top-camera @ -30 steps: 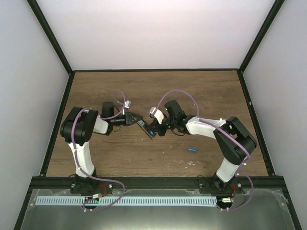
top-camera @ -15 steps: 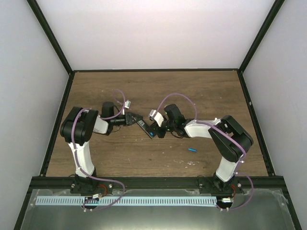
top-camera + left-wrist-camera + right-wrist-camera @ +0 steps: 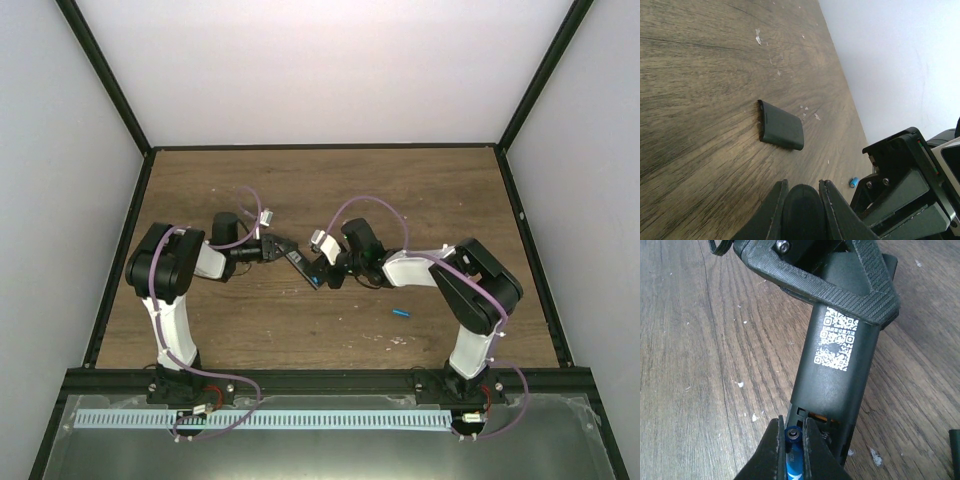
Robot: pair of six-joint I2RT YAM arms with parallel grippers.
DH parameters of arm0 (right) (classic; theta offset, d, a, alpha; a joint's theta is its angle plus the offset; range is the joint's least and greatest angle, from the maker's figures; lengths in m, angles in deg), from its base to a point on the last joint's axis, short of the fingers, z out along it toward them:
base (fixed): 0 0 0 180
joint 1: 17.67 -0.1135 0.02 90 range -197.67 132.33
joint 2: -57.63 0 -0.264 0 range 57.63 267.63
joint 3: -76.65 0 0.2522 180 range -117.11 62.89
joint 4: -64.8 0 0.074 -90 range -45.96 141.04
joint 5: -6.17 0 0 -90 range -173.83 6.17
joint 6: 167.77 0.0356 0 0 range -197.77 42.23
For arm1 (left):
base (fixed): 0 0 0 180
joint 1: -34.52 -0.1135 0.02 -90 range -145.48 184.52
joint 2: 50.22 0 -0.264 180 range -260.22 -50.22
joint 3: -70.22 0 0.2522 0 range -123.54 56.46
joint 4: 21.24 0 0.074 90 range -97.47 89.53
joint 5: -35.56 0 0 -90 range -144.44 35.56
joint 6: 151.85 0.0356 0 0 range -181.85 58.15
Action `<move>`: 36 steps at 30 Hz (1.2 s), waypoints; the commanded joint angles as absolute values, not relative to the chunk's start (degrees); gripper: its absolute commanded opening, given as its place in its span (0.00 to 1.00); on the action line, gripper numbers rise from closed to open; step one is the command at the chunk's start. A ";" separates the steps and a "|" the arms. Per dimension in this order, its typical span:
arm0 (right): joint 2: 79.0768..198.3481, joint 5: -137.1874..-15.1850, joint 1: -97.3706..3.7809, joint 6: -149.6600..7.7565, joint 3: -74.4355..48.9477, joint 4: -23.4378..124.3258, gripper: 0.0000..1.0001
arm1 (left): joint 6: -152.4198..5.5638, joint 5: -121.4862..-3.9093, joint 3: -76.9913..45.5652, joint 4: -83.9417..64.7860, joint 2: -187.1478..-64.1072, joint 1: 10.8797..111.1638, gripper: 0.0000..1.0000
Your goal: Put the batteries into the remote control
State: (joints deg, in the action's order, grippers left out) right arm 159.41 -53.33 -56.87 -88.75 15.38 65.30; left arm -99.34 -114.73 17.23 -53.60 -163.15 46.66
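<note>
Left pincer [image 3: 802, 189] clamped tight, right pincer [image 3: 791, 426] clamped tight, tips close together

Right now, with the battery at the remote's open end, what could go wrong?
The right gripper holds a blue battery at the edge of the remote control's open compartment; if misaligned, it may jam on the rim. The left gripper clamps only one end of the remote, so pushing could pivot it. The second battery lies loose on the table and might roll.

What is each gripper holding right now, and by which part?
Left gripper clamps the remote control by the end opposite its open battery compartment. Right gripper pinches a blue battery by its sides, near the tip that points at that compartment.
</note>
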 commanded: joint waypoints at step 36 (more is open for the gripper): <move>160.54 -54.38 -57.21 -88.73 16.22 67.09 0.13 | -94.19 -112.38 18.05 -51.07 -164.48 46.97 0.00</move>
